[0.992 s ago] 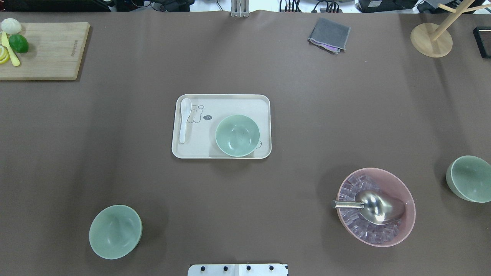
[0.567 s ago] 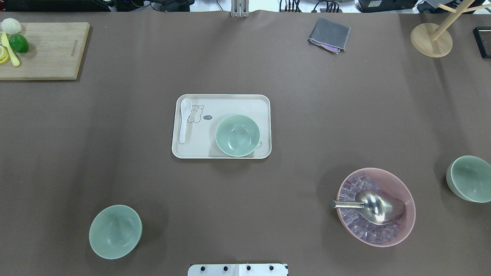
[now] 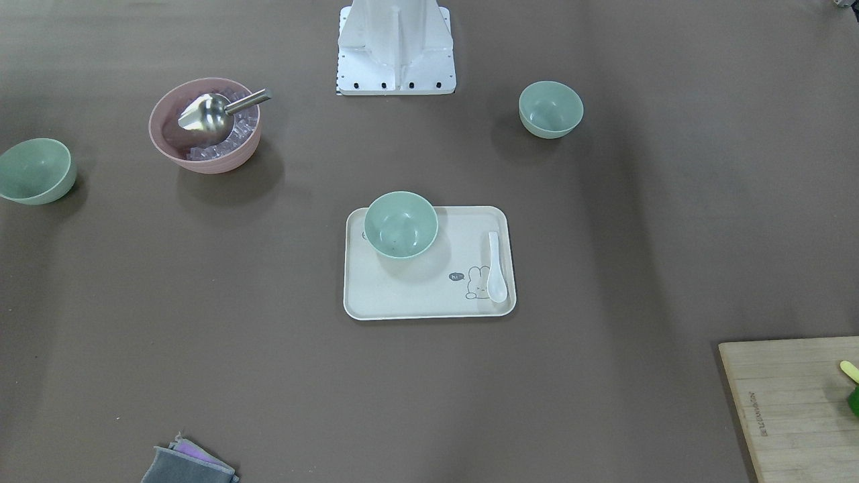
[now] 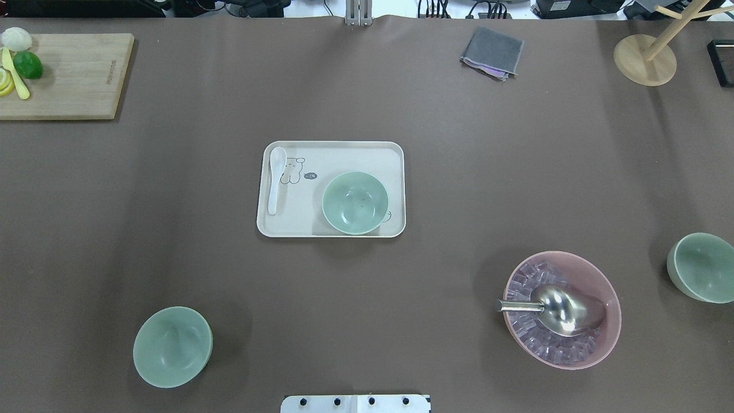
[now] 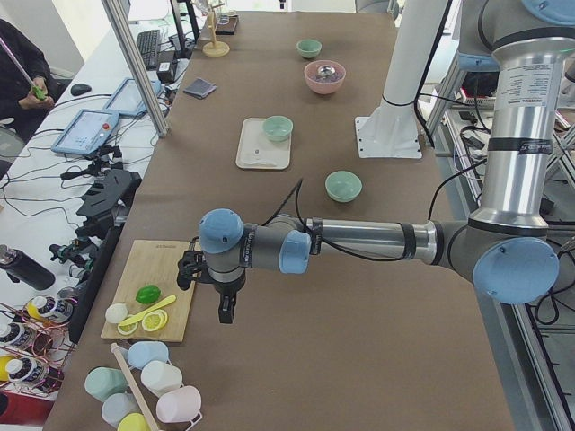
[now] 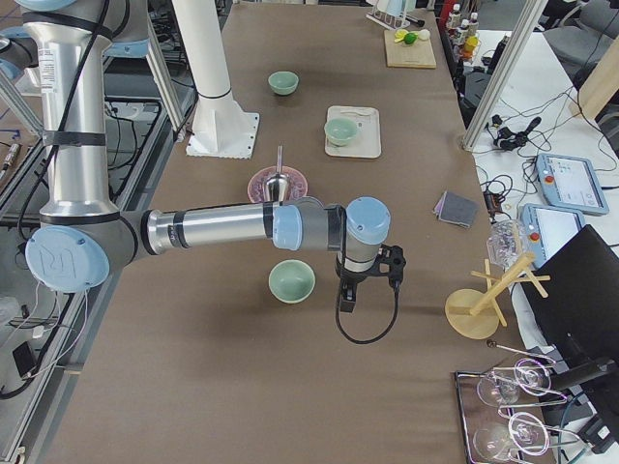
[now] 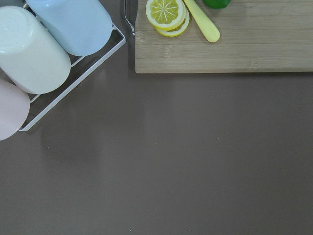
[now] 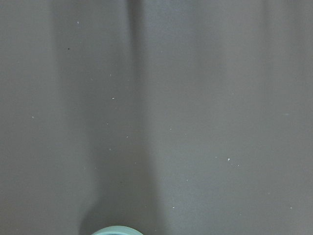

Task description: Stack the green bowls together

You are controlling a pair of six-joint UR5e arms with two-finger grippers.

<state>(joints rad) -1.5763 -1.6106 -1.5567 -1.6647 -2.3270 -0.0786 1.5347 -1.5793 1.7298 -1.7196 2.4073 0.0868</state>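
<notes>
The left gripper (image 5: 224,316) hangs with fingers down over the left end of the table (image 4: 487,172), just beside the cutting board (image 5: 154,289). The right gripper (image 6: 345,305) hangs over bare table at the right end, near one green bowl. Each shows only in a side view, so I cannot tell how far either one is open. All three green bowls stand on the table or the tray, so neither gripper has a bowl.

The middle bowl (image 4: 355,203) stands in a corner of the tray (image 4: 332,145), on the robot's side. The left bowl (image 4: 172,346) is close to the robot's base. The right bowl (image 4: 702,267) is toward the table's right end. They are well apart and nothing is stacked yet.

I judge the bowls to be light, stiff and matte, probably plastic, and not very fragile. The round wall gives the fingers little to press on. The thin rim looks like the better place, with one finger inside and one outside. An empty bowl this light may slide or tip when touched. As the shapes are identical they should nest, if the bowl is lowered well centred.

The brown table cover is flat with soft creases, and there is free room around each bowl. The pink bowl (image 4: 599,281) with clear cubes and a metal scoop (image 4: 565,311) stands between the right bowl and the tray, so a carried bowl should pass above it. A white spoon (image 4: 276,178) lies at the tray's other side, apart from the middle bowl.
</notes>
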